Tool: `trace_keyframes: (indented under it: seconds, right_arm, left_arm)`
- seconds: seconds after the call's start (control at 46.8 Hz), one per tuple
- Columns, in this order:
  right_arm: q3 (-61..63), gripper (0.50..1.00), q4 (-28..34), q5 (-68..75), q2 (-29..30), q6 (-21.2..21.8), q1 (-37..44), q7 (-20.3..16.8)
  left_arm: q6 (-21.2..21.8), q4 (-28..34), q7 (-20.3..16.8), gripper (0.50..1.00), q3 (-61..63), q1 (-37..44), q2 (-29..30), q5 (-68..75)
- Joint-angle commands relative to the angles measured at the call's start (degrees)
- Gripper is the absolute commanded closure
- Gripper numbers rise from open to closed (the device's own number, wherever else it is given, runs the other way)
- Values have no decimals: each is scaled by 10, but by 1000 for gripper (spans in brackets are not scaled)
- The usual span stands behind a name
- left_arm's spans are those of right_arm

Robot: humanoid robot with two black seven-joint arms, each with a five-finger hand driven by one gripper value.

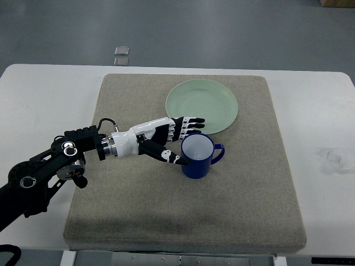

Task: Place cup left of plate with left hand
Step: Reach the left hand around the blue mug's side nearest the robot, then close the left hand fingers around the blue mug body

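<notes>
One white table (39,100) carries one square grey-beige fabric mat (249,183), and on that mat lie the two task things: one round pale green plate (202,105) toward twelve o'clock of the mat's middle, and one deep blue mug-shaped cup (198,158) with a white inside, standing upright just at six o'clock of the plate, close to its rim and perhaps just touching it; its one handle points to three o'clock. One arm shows, black and jointed, coming in from the picture's left edge at about eight o'clock, and it ends in the left hand (166,138), white and black. The hand is open around the cup's nine o'clock side: its fingers (188,123) reach past the rim on the plate side at about eleven o'clock, overlapping the plate's lower edge, while the thumb (169,156) points toward the cup wall at about eight o'clock. The cup stands on the mat between them, not grasped; whether every finger touches cannot be told. Beyond the table, at twelve o'clock, two small grey square plates (121,55) lie on the floor.
</notes>
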Motion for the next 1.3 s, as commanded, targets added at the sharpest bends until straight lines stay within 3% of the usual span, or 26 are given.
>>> trace_keyframes:
  seconds: [0.0, 1.282]
  right_arm:
    - [0, 568, 0, 0, 0, 0, 0, 0]
    - [0, 568, 0, 0, 0, 0, 0, 0]
  left_arm:
    - [0, 1, 0, 501, 4, 0, 0, 2]
    - [0, 10, 2, 504, 21, -1, -22, 4]
